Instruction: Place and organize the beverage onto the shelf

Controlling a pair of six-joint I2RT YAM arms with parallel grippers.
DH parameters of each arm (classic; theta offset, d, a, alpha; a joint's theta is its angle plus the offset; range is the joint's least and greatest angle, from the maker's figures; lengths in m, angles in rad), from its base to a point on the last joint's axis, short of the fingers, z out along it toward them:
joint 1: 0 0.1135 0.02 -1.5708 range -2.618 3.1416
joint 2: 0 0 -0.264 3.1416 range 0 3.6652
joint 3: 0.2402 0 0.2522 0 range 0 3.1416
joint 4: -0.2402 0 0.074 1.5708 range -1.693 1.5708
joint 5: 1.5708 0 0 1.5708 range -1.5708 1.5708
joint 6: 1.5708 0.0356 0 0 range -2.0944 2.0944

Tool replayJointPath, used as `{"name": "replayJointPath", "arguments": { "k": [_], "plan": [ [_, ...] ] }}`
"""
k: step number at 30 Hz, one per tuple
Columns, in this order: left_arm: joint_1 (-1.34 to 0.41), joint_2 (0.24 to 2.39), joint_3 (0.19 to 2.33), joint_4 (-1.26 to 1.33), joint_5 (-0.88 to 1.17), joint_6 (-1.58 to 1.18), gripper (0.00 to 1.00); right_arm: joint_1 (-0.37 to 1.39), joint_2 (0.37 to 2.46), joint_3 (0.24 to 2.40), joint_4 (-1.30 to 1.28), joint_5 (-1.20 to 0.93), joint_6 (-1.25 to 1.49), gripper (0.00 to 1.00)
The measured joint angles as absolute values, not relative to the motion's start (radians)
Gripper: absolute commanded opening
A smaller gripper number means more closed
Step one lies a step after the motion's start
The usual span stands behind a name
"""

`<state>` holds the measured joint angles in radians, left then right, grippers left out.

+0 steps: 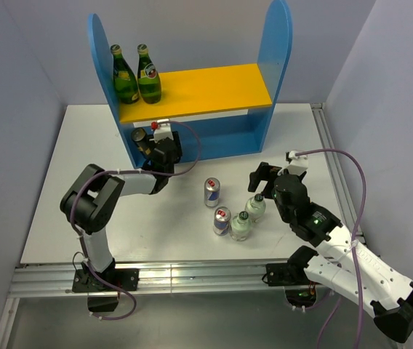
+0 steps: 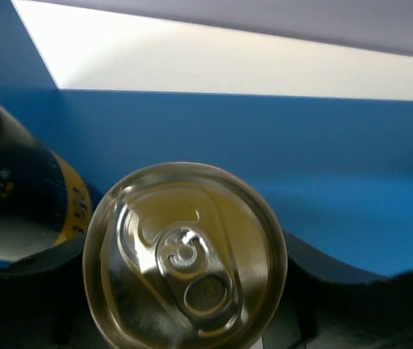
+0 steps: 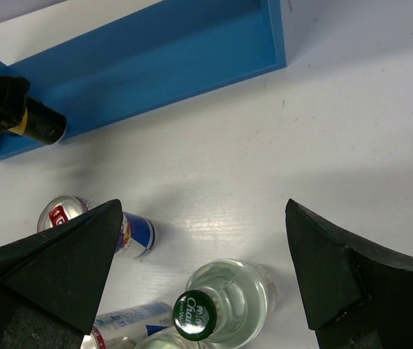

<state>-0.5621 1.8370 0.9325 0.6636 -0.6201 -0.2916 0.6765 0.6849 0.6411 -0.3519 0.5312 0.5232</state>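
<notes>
My left pincer [image 1: 147,139] clamps a dark can [image 2: 185,254] inside the shelf [image 1: 275,51] lower level. The second dark can [image 2: 17,196] just beside it could topple if bumped. And my right pincer [image 3: 203,218] gapes empty over a clear bottle [image 3: 225,298].

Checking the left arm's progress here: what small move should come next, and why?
Probably ease the left gripper down and release. Its dark can is already inside the lower level of the shelf, close to the blue back, beside the other black-gold can; whether it touches the floor isn't visible.
</notes>
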Motion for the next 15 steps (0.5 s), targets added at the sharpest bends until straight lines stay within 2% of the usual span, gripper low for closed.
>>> {"name": "replayJointPath", "arguments": {
  "k": [15],
  "plan": [
    [-0.511,1.88,0.984,0.624,-0.709,-0.26,0.0,0.676,0.696,0.632,-0.349,0.531,0.523,1.0]
  ]
}}
